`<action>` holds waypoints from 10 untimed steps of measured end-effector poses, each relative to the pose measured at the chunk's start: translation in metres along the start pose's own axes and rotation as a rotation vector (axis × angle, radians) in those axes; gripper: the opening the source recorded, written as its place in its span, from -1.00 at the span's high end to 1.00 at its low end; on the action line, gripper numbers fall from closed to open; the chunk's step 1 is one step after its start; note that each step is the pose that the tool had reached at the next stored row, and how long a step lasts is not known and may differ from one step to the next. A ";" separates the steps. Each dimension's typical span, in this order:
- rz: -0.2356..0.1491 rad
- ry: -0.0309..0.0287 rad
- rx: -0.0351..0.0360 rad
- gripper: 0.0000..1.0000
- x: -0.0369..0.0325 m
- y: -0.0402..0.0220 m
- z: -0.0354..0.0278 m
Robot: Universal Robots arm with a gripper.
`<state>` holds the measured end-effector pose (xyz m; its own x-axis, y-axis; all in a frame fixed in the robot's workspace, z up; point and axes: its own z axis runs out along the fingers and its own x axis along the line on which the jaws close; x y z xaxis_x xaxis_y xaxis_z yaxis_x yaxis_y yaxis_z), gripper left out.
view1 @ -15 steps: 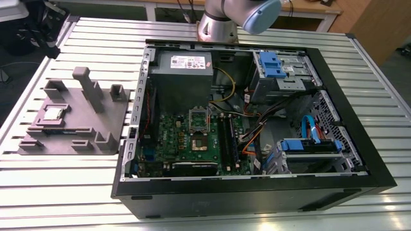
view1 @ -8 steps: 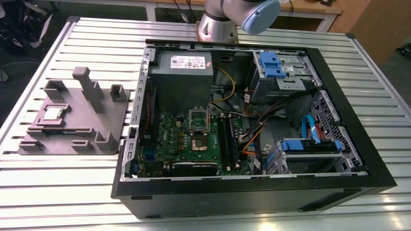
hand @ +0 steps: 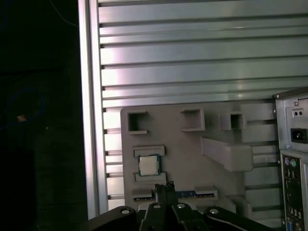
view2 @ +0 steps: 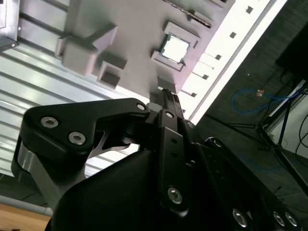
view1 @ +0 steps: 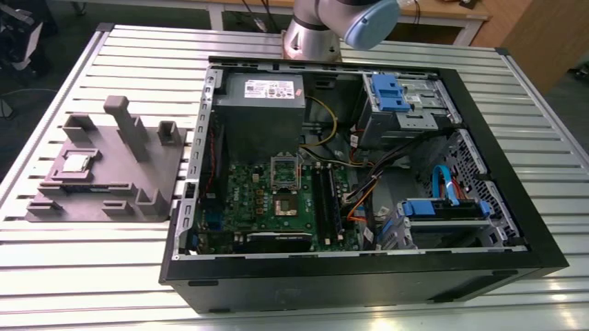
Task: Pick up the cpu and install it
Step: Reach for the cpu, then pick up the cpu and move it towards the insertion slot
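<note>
Flat square silvery cpu [hand: 149, 165] in matte grey blocky tray [hand: 185, 159], black gripper [hand: 164, 188] pinched closed, empty

a robotics lab bench set up for computer assembly
in the exterior view a ribbed aluminium table [view1: 83, 276] fills the frame, with an opened desktop case [view1: 350, 289] at centre, a grey moulded parts fixture [view1: 115, 179] at left and the robot arm's base [view1: 313, 38] standing at top centre; wooden desks [view1: 442, 17] run along the top edge.
</note>
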<state>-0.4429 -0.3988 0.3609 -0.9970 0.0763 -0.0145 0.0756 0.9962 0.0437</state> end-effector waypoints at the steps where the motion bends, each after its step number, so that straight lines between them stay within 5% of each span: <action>1: 0.000 0.0005 0.0002 0.80 0.0033 -0.0003 0.0003; 10: 0.000 0.0006 0.0001 0.80 0.0060 -0.0005 0.0006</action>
<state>-0.4489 -0.3988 0.3602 -0.9970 0.0762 -0.0139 0.0755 0.9962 0.0436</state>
